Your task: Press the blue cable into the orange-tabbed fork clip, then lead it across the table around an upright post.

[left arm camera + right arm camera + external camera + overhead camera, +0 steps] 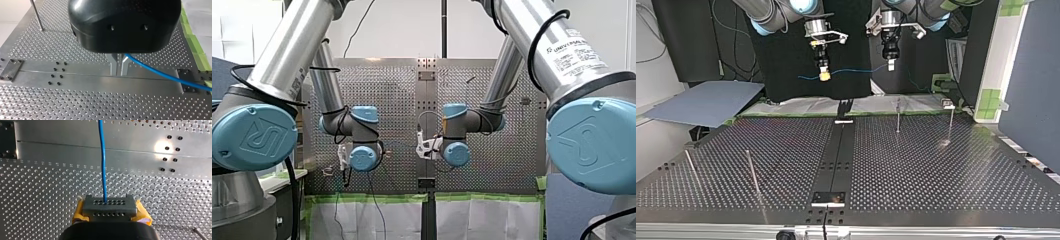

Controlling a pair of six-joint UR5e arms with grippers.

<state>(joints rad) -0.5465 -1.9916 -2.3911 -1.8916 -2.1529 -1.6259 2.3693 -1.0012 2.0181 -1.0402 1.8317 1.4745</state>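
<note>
Both tools were raised well above the surface (pixel 936 170), side by side, with the blue cable (pixel 851 71) strung between them. In the top view the left tool (pixel 890 65) was at the view's right and the right tool (pixel 824 75), with yellow pads, at its left. The cable sagged slightly between the two. A short tail stuck out past the right tool toward the view's left. The cable touched nothing on the surface.

Left wrist view: the left tool's (pixel 119 73) metal fingers (pixel 113 66) were pinched nearly together with only a thin slit between them. They gripped the cable, which ran off sideways above the plain middle strip (pixel 82 75). One upright post (pixel 37 15) stood well apart from the tool.

Right wrist view: the right tool (pixel 107 202) was clamped tight on the cable, with yellow pads (pixel 80 212) on either side. The cable led straight ahead over the perforated surface and the middle strip.

In the top view, two thin posts stood near the far edge at the view's right (pixel 898 116) (pixel 951 122). Two more stood nearer the camera at its left (pixel 752 172) (pixel 691 167). All were clear of the cable.
</note>
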